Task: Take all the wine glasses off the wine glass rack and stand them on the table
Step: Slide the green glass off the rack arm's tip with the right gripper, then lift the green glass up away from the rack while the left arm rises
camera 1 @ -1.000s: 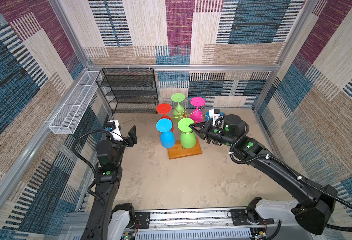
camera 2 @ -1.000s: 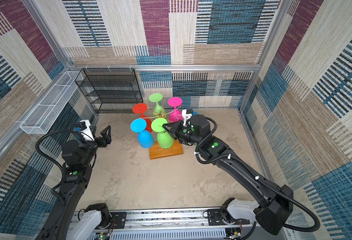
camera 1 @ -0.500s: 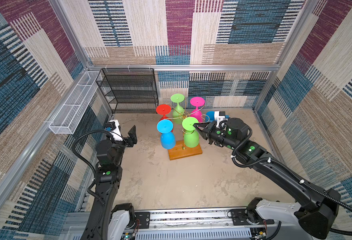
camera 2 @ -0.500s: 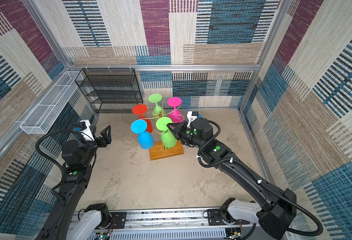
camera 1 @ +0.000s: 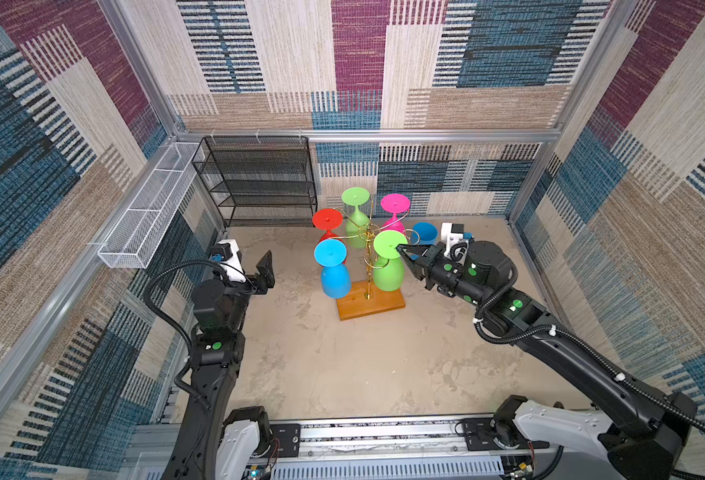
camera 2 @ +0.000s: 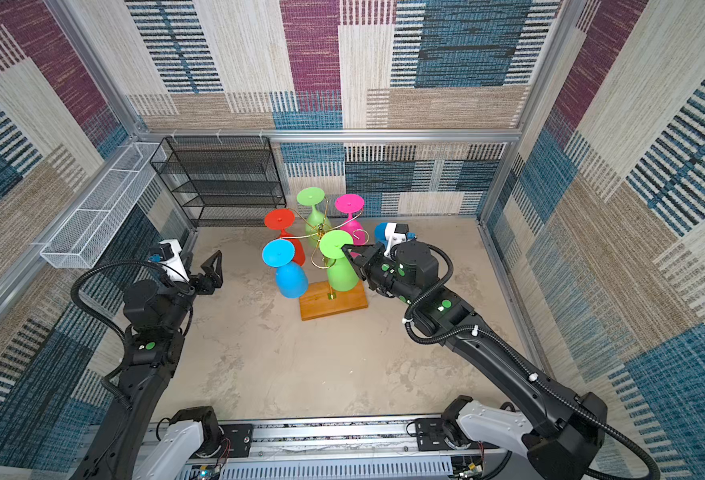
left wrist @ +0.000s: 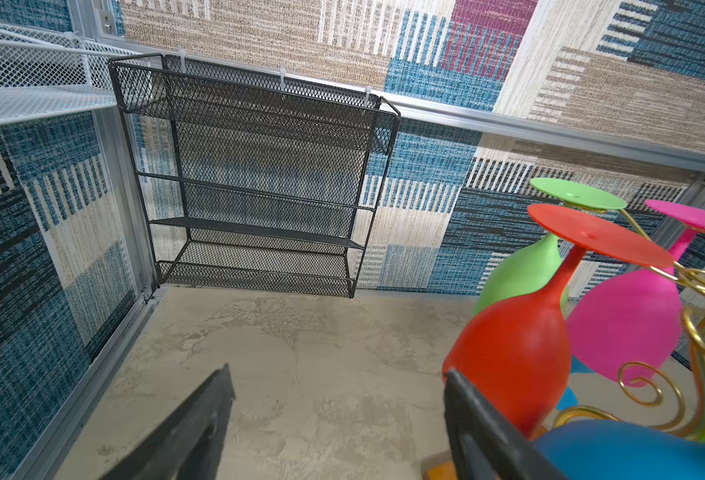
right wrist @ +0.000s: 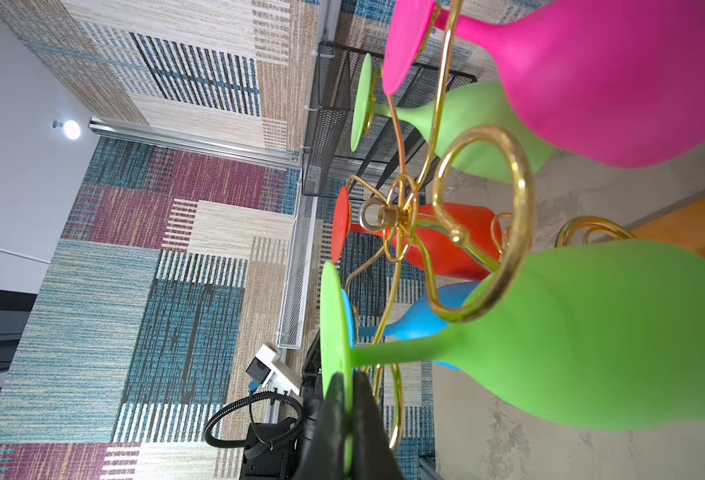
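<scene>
Pinching the flat round foot of an upside-down matte lime-green wine glass [camera 1: 388, 273], the right gripper [camera 1: 400, 248] has its black jaws drawn narrow, with the edge of the disc clamped between them. The right wrist view shows the fingertips [right wrist: 367, 424] pressed on both faces of the foot. That glass hangs bowl-down at the front right arm of the wine glass rack [camera 1: 378, 304], a thin gold metal post with curled scroll arms on a rectangular orange-brown wooden base. Gold wire runs along the glass's stem, but whether the foot rests on the wire cannot be told. The left gripper [camera 1: 264, 274] hovers well to the left of the rack, jaws wide, holding nothing.

The rack stands on a beige mottled table [camera 1: 342, 365]. A black mesh shelf unit [camera 1: 259, 183] stands behind and to the left of the rack, against the back wall. A long white wire basket [camera 1: 147, 220] hangs farther left, on the side wall.

Four more inverted glasses hang on the rack:
- a blue glass [camera 1: 334, 276] at front left, just beside the held one
- a red glass [camera 1: 326, 219] behind the blue one
- a second green glass [camera 1: 356, 214] at the back
- a pink glass [camera 1: 395, 204] at back right

A blue cup-shaped thing [camera 1: 424, 232] sits to the right of the rack, partly hidden by the wrist. An empty gold scroll [right wrist: 484, 224] curls just beside the held bowl, between it and the pink glass.
</scene>
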Tool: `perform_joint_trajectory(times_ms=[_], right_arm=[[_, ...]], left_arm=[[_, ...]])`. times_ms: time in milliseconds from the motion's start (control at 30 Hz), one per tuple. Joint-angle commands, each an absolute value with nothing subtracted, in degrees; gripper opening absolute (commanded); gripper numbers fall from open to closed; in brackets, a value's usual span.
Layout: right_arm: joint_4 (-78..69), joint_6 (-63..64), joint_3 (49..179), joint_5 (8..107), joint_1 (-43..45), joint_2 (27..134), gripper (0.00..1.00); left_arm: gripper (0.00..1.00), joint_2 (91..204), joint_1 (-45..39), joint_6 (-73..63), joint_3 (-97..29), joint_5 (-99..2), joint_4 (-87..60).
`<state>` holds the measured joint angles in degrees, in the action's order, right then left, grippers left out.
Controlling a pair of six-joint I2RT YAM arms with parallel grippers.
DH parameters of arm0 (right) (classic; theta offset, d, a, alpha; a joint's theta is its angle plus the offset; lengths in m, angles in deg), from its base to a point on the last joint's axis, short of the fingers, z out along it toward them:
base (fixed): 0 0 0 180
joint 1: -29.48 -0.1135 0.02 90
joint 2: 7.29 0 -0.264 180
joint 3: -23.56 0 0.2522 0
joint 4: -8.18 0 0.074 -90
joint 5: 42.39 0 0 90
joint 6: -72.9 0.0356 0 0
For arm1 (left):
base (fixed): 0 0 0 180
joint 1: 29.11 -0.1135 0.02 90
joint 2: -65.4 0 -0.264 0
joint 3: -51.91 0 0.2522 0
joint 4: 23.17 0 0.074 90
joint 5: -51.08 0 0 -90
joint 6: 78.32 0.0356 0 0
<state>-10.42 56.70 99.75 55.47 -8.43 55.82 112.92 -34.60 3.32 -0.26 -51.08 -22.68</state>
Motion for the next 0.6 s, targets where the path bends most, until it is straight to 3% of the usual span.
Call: perform_joint_trajectory(times_ms=[0,367,567], right_arm=[[-11.72,54.71,99.13,54.55,-8.51,54.31,0.00],[-20.07,49.93,95.89,49.33,-8.47,46.20,0.00],[-23.75,45.48,95.97,41.60,-8.48,40.98,0.00]], left_arm=[[0.82,112.78,-34.64,4.04,-0.26,-50.45,-24.50],[0.84,112.50,-34.62,0.54,-1.75,-46.49,-22.59],[0.81,111.09,-34.64,-2.14,-7.00,-52.77,-17.88]])
